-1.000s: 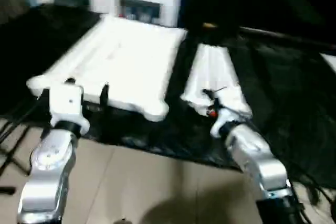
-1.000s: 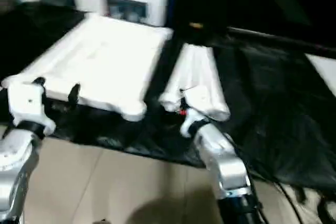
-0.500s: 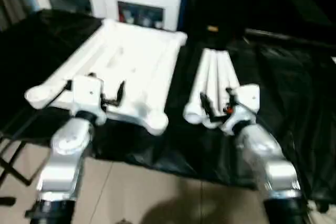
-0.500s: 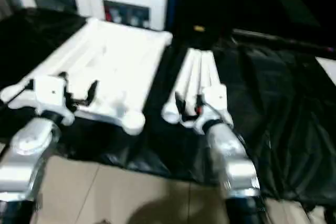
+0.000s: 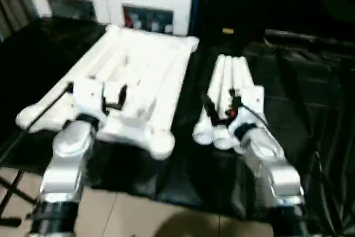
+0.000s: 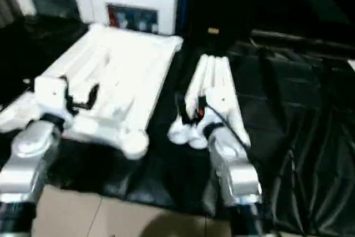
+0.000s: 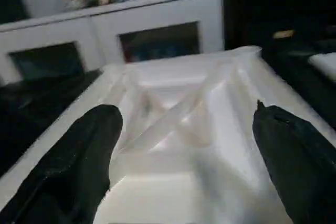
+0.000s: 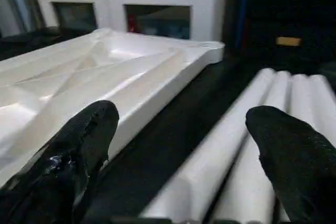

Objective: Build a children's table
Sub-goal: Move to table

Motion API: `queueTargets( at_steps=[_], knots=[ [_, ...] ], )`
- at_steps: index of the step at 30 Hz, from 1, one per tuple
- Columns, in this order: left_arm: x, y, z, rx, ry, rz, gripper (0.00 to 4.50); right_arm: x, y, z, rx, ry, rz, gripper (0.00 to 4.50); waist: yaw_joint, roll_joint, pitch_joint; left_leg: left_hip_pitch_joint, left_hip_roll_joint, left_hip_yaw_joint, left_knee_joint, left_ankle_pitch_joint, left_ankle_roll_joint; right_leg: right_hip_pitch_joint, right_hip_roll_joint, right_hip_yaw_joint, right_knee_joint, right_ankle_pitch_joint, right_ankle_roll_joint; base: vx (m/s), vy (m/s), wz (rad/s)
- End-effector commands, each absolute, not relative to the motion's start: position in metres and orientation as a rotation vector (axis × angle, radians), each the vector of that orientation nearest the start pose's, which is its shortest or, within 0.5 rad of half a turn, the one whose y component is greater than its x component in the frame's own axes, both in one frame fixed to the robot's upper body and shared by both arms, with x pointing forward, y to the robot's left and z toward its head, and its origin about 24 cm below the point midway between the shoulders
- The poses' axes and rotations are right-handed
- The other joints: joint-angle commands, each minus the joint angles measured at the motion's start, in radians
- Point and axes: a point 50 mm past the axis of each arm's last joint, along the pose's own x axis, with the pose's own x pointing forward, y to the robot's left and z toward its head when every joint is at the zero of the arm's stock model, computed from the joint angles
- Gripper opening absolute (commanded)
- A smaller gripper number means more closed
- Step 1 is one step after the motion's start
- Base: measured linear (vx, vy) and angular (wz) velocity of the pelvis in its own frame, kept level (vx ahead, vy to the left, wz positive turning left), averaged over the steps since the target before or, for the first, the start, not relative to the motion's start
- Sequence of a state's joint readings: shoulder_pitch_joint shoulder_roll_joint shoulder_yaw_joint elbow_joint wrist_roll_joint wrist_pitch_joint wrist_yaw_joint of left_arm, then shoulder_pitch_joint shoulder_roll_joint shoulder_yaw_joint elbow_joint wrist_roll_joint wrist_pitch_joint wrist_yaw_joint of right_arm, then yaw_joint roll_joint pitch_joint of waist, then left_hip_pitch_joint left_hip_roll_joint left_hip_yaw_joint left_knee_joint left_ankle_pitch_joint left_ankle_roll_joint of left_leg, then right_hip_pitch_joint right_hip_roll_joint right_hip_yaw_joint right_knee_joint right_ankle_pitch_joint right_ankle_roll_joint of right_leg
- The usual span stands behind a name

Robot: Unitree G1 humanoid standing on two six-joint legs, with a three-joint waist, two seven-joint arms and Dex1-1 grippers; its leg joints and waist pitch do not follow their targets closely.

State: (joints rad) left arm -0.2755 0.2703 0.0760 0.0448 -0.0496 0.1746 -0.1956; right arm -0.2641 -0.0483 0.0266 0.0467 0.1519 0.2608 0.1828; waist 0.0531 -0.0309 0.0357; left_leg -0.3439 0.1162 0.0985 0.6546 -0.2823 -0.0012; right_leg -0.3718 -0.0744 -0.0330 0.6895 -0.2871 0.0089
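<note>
The children's table lies in parts on a black cloth. Its white tabletop rests underside up, ribs showing, with rounded corner sockets. To its right several white tube legs lie side by side. My left gripper hovers open over the near end of the tabletop, holding nothing. My right gripper is open above the near ends of the legs, and it too holds nothing. The wrist views show the left gripper and the right gripper with fingers spread wide.
A white cabinet with glass doors stands behind the tabletop. The black cloth spreads far to the right and drapes over the near edge. Pale floor tiles show below it. A black stand leg is at the lower left.
Both arms have reached forward: the left gripper from the tabletop's near edge to over its near end, the right gripper onto the legs' near ends. Both stayed open. The camera has shifted too.
</note>
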Motion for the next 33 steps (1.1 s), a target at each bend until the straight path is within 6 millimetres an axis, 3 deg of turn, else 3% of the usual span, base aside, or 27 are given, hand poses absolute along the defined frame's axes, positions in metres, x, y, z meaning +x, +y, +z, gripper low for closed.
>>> queueTargets(
  at_steps=[1,2,3,4,5,6,7,8,9,11,14,15,17,18,19,24,25,26,27,28,30,33],
  knots=[
    [0.306,0.193,0.098,0.207,-0.041,-0.177,4.47,0.299,-0.122,0.079,0.091,0.040,0.296,4.47,0.042,-0.012,-0.070,-0.067,0.019,-0.010,-0.006,0.210,0.182,0.127,-0.149,0.123,-0.086,0.627,-0.188,0.064,-0.074,0.14],
    [0.306,0.193,0.097,0.207,-0.039,-0.182,4.47,0.298,-0.122,0.079,0.092,0.041,0.298,4.47,0.035,-0.008,-0.070,-0.066,0.028,-0.005,-0.045,0.272,0.057,0.119,-0.089,0.078,-0.045,0.885,-0.168,0.039,-0.082,0.07],
    [0.306,0.193,0.097,0.207,-0.039,-0.182,4.47,0.298,-0.122,0.079,0.092,0.041,0.298,4.47,0.029,0.010,-0.069,-0.050,0.033,0.000,-0.062,0.348,-0.010,0.100,-0.043,0.049,-0.031,0.994,-0.132,0.005,-0.078,0.04],
    [0.303,0.193,0.094,0.197,-0.037,-0.245,4.47,0.297,-0.120,0.080,0.097,0.044,0.336,4.47,0.027,0.014,-0.070,-0.039,0.038,0.001,-0.062,0.350,-0.020,0.091,-0.035,0.044,-0.034,0.994,-0.117,0.005,-0.078,0.04],
    [0.302,0.194,0.093,0.187,-0.035,-0.274,4.47,0.296,-0.118,0.081,0.095,0.043,0.358,4.47,0.020,0.028,-0.065,-0.023,0.060,-0.005,-0.078,0.275,-0.066,0.081,-0.032,0.034,-0.049,0.802,-0.120,-0.010,-0.051,0.05],
    [0.301,0.195,0.091,0.185,-0.028,-0.341,4.47,0.296,-0.117,0.086,0.087,0.031,0.421,4.47,0.016,0.022,-0.059,-0.019,0.069,-0.006,-0.087,0.227,-0.082,0.079,-0.034,0.032,-0.061,0.702,-0.126,0.000,0.000,0.00],
    [0.301,0.197,0.088,0.197,-0.017,-0.388,4.47,0.296,-0.116,0.090,0.074,0.018,0.469,4.47,0.017,0.025,-0.056,-0.014,0.074,-0.009,-0.093,0.175,-0.094,0.078,-0.038,0.033,-0.068,0.600,-0.135,0.000,0.000,0.00],
    [0.300,0.200,0.085,0.228,0.003,-0.456,4.47,0.297,-0.115,0.095,0.058,0.009,0.533,4.47,0.016,0.023,-0.049,-0.006,0.086,-0.006,-0.108,0.060,-0.101,0.073,-0.048,0.037,-0.089,0.344,-0.168,0.000,0.000,0.00],
    [0.299,0.201,0.084,0.254,0.015,-0.506,4.47,0.298,-0.116,0.097,0.057,0.013,0.563,4.47,0.016,0.023,-0.049,-0.006,0.086,-0.006,-0.108,0.060,-0.101,0.073,-0.048,0.037,-0.089,0.344,-0.168,-0.050,-0.019,0.01],
    [0.298,0.200,0.082,0.288,0.052,-0.631,4.47,0.302,-0.118,0.103,0.060,0.019,0.629,4.47,0.011,0.022,-0.036,0.008,0.104,0.009,-0.130,-0.087,-0.097,0.055,-0.058,0.041,-0.115,0.056,-0.196,-0.079,0.002,0.02],
    [0.298,0.204,0.080,0.351,0.114,-0.783,4.47,0.306,-0.117,0.112,0.042,0.015,0.738,4.47,0.014,0.011,-0.031,0.009,0.109,0.026,-0.135,-0.136,-0.098,0.043,-0.061,0.045,-0.123,-0.052,-0.206,-0.050,0.003,0.02],
    [0.299,0.206,0.079,0.384,0.131,-0.814,4.47,0.307,-0.116,0.114,0.030,0.014,0.771,4.47,0.019,0.017,-0.032,0.011,0.109,0.027,-0.137,-0.154,-0.098,0.039,-0.065,0.047,-0.126,-0.095,-0.199,-0.061,0.003,0.03],
    [0.301,0.211,0.079,0.441,0.162,-0.885,4.47,0.307,-0.115,0.117,0.001,0.021,0.847,4.47,0.021,0.009,-0.033,0.008,0.110,0.032,-0.137,-0.132,-0.094,0.037,-0.066,0.047,-0.129,-0.085,-0.197,-0.030,0.001,0.01],
    [0.303,0.215,0.079,0.481,0.189,-0.937,4.20,0.307,-0.113,0.118,-0.032,0.038,0.922,4.50,0.025,0.004,-0.030,0.007,0.106,0.035,-0.139,-0.137,-0.087,0.036,-0.063,0.046,-0.132,-0.117,-0.183,0.000,0.000,0.00],
    [0.305,0.219,0.080,0.521,0.201,-0.981,4.20,0.304,-0.111,0.117,-0.061,0.063,0.994,4.50,0.029,0.003,-0.034,0.011,0.106,0.038,-0.138,-0.134,-0.087,0.035,-0.064,0.046,-0.133,-0.121,-0.178,0.000,0.000,0.00],
    [0.313,0.223,0.079,0.641,0.311,-1.099,3.86,0.292,-0.112,0.111,-0.130,0.151,1.179,4.50,0.044,0.000,-0.043,0.004,0.111,0.044,-0.132,-0.042,-0.074,0.035,-0.070,0.043,-0.112,0.083,-0.211,0.000,0.000,0.00],
    [0.317,0.223,0.080,0.668,0.325,-1.096,3.74,0.290,-0.112,0.111,-0.136,0.157,1.187,4.50,0.046,0.012,-0.045,0.002,0.110,0.043,-0.132,-0.033,-0.076,0.036,-0.070,0.043,-0.108,0.105,-0.218,0.000,0.000,0.00],
    [0.319,0.222,0.081,0.684,0.329,-1.096,3.68,0.290,-0.112,0.111,-0.139,0.160,1.191,4.50,0.046,0.012,-0.047,0.007,0.109,0.046,-0.129,-0.034,-0.077,0.033,-0.065,0.041,-0.109,0.134,-0.224,0.000,0.000,0.00],
    [0.323,0.219,0.081,0.683,0.335,-1.101,3.58,0.288,-0.112,0.111,-0.148,0.166,1.207,4.50,0.048,0.018,-0.049,0.003,0.109,0.044,-0.128,-0.025,-0.081,0.037,-0.067,0.041,-0.104,0.160,-0.231,0.000,0.000,0.00],
    [0.325,0.217,0.080,0.677,0.335,-1.112,3.48,0.287,-0.112,0.110,-0.155,0.171,1.221,4.50,0.050,0.020,-0.050,0.006,0.108,0.048,-0.125,-0.029,-0.084,0.036,-0.064,0.040,-0.106,0.184,-0.238,0.000,0.000,0.00],
    [0.328,0.215,0.076,0.684,0.362,-1.152,3.27,0.282,-0.113,0.107,-0.177,0.196,1.244,4.50,0.055,0.014,-0.048,-0.001,0.107,0.046,-0.126,-0.021,-0.082,0.042,-0.068,0.040,-0.105,0.194,-0.249,0.000,0.000,0.00],
    [0.331,0.214,0.075,0.681,0.381,-1.168,3.01,0.279,-0.111,0.106,-0.176,0.209,1.257,4.50,0.058,0.024,-0.048,-0.001,0.109,0.045,-0.127,-0.039,-0.094,0.043,-0.070,0.041,-0.106,0.166,-0.247,0.000,0.000,0.00]
  ],
)
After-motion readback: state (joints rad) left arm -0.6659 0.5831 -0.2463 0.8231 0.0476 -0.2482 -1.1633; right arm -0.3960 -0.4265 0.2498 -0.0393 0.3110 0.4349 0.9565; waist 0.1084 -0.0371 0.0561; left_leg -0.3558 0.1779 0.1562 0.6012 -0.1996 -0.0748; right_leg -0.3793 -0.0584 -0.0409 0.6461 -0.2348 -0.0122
